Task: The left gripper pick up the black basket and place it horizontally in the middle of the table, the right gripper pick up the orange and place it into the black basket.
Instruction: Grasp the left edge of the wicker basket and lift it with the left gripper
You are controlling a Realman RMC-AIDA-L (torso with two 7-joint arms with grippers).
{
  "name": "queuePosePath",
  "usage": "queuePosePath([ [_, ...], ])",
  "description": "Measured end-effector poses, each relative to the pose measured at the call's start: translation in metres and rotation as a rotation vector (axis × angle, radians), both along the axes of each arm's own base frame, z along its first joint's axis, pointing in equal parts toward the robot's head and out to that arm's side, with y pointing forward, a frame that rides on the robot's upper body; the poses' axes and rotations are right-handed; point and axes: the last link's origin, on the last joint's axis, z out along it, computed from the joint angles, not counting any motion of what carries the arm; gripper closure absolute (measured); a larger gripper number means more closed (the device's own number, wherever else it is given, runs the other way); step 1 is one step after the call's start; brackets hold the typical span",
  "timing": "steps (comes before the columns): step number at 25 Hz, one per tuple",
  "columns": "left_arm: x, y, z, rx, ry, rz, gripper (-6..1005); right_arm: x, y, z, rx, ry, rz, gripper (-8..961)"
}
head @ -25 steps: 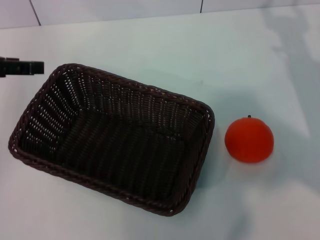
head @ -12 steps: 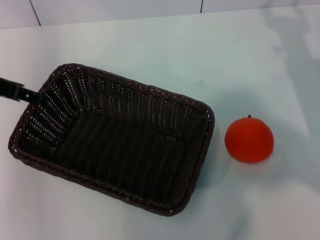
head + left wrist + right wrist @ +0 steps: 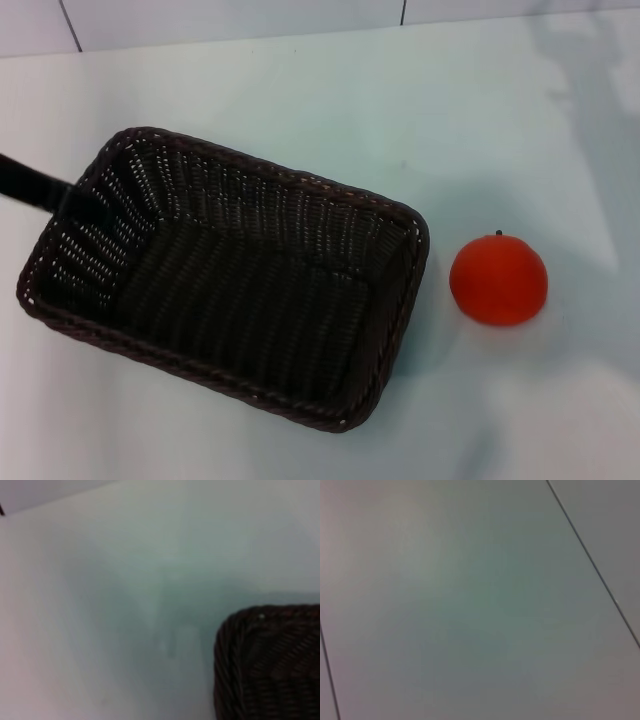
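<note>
The black basket (image 3: 225, 275) lies tilted on the table (image 3: 330, 110), left of centre, empty. One corner of it shows in the left wrist view (image 3: 270, 665). My left gripper (image 3: 35, 185) shows only as a dark bar at the left edge, reaching the basket's left short rim. The orange (image 3: 498, 279) sits on the table to the right of the basket, apart from it, stem up. My right gripper is out of view; the right wrist view shows only bare surface with seam lines.
A tiled wall with dark seams (image 3: 403, 12) runs along the table's far edge. Open table lies behind the basket and around the orange.
My left gripper has come down, from above the basket's left corner to its left short rim. The basket and the orange have not moved.
</note>
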Motion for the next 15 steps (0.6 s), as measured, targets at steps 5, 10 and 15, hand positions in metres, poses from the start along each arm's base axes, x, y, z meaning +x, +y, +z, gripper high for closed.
queuePosePath([
  [5, -0.004, -0.002, -0.008, -0.030, -0.002, 0.020, 258, 0.001, 0.002, 0.000, -0.006, 0.000, -0.010, 176],
  [10, -0.006, -0.001, -0.010, -0.017, -0.014, 0.039, 353, 0.003, 0.004, -0.001, -0.019, 0.004, -0.027, 176],
  [15, -0.008, -0.001, 0.000, 0.036, -0.058, 0.074, 482, 0.005, 0.005, -0.002, -0.028, 0.007, -0.041, 175],
])
